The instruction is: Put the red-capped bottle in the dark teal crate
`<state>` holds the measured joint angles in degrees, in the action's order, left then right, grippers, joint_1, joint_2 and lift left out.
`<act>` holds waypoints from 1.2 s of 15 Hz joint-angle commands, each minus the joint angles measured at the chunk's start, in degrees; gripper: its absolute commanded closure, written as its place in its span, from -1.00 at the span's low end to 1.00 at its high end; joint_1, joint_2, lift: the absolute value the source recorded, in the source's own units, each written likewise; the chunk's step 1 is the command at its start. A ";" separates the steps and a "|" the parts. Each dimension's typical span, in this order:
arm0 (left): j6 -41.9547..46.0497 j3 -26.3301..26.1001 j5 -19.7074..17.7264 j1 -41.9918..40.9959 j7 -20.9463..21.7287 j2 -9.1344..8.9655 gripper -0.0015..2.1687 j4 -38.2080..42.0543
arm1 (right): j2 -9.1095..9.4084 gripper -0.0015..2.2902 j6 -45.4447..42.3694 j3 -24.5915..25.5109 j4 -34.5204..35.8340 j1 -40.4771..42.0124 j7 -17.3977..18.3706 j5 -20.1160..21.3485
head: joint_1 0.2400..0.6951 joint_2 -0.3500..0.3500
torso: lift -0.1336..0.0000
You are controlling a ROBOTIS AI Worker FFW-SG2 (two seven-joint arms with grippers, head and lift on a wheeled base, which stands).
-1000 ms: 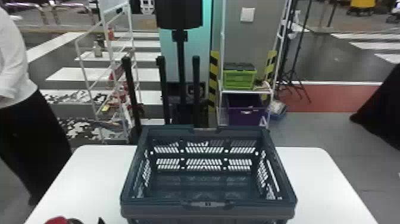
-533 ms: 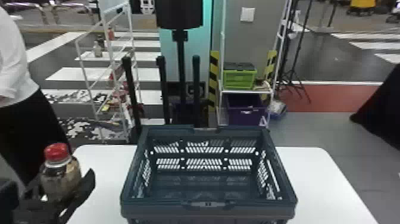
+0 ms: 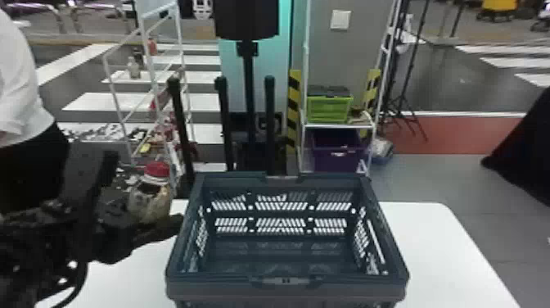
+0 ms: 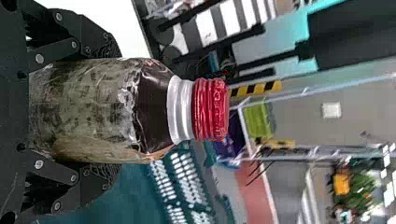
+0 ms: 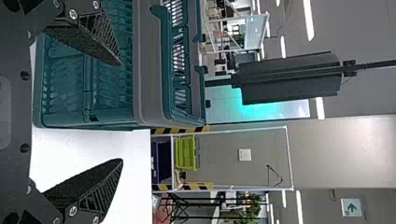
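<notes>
1. Because its body looks firm, the red-capped bottle (image 4: 88,112) should keep its shape under moderate grip force. Expect modest weight; the fill level cannot be read.
2. Treat the wrinkled, glossy wrap as potentially slippery. Grip the broad body below the shoulder, leaving the red cap (image 4: 210,109) free; the neck offers less bearing surface.
3. Bottle location: held raised, roughly upright, just beside the left rim of the dark teal crate (image 3: 286,293), outside its opening.
4. Left gripper (image 4: 114,111): fingers clamped on opposite sides of the bottle body, parted by the bottle's width.
5. Right gripper (image 5: 122,112): fingers wide apart, holding nothing, near the crate's outer wall.
6. White table (image 3: 433,245): directly beneath the crate. Clear the crate's left rim before lowering the bottle; contact there could twist it in the grip.
</notes>
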<state>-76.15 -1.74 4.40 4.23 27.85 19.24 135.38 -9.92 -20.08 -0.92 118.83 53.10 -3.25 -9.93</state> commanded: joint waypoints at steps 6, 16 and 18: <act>-5.37 -26.91 2.20 26.71 8.54 2.38 0.98 -23.23 | 0.07 -0.87 -0.70 1.00 -0.35 0.60 0.00 -0.44 | 0.14 0.00 | 1.00; 23.10 -50.91 4.31 43.32 19.17 -10.98 0.98 -68.67 | 0.42 -0.87 -4.39 1.36 -0.53 2.09 0.00 -0.53 | 0.14 0.00 | 1.00; 32.95 -50.91 7.47 43.76 20.84 -15.03 0.98 -77.46 | 0.60 -0.87 -5.09 1.27 -0.88 2.18 0.00 -0.62 | 0.14 0.00 | 1.00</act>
<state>-49.84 -52.48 9.85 47.60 48.48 6.91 63.85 -9.43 -24.77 0.39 118.18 55.22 -3.25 -10.51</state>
